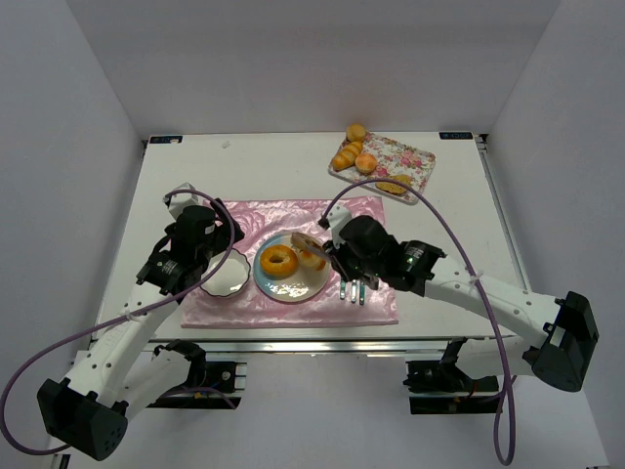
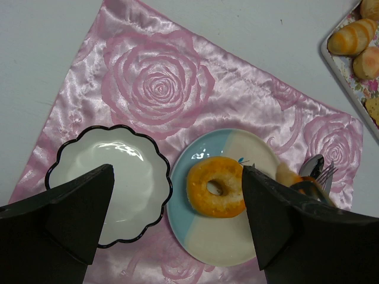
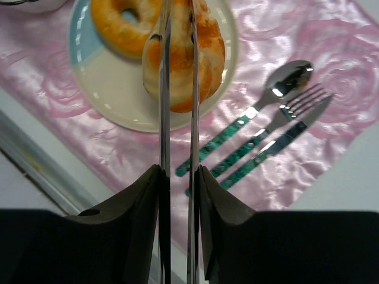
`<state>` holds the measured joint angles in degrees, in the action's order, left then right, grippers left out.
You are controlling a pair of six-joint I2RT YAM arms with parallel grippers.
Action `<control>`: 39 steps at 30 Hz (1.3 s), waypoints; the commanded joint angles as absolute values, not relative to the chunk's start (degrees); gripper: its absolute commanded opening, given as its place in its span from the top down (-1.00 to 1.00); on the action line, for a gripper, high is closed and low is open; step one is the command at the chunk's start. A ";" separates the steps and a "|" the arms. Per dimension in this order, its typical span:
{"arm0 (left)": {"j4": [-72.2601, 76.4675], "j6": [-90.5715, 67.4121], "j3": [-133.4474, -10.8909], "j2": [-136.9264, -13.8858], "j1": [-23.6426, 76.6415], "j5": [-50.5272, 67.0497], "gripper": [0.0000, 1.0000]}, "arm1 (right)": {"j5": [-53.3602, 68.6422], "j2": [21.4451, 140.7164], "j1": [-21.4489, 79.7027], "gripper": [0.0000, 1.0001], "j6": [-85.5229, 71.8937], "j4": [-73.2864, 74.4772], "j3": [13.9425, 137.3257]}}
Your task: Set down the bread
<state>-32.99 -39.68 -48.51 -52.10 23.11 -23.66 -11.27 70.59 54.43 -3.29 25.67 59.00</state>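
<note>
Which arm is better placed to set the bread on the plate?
Right. The right gripper is shut on the bread over the plate, beside the donut. The left gripper is open, empty, above the white bowl.

Overhead, 2 downward close-ups; common plate (image 1: pixel 285 291)

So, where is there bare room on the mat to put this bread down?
Free: the cream part of the plate between the donut and its near rim, and the whole scalloped bowl left of it. Crowded: the plate's right side, where the right gripper holds the bread, and the mat beyond, with the cutlery.
</note>
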 commanded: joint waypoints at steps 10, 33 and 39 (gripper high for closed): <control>-34.10 -40.69 -47.72 -48.87 23.20 -22.59 -0.96 | -19.60 75.24 63.72 -0.22 -11.60 21.71 60.73; -32.26 -39.99 -48.16 -51.24 23.20 -22.59 -0.96 | -16.01 68.29 46.79 -0.16 -11.78 18.20 64.07; -31.64 -39.55 -49.30 -54.31 23.20 -23.55 -0.96 | -8.81 72.77 26.92 -0.14 -11.95 18.90 65.65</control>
<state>-32.56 -40.27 -47.99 -53.45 23.11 -23.03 -14.48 71.53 32.23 -10.87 19.90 62.63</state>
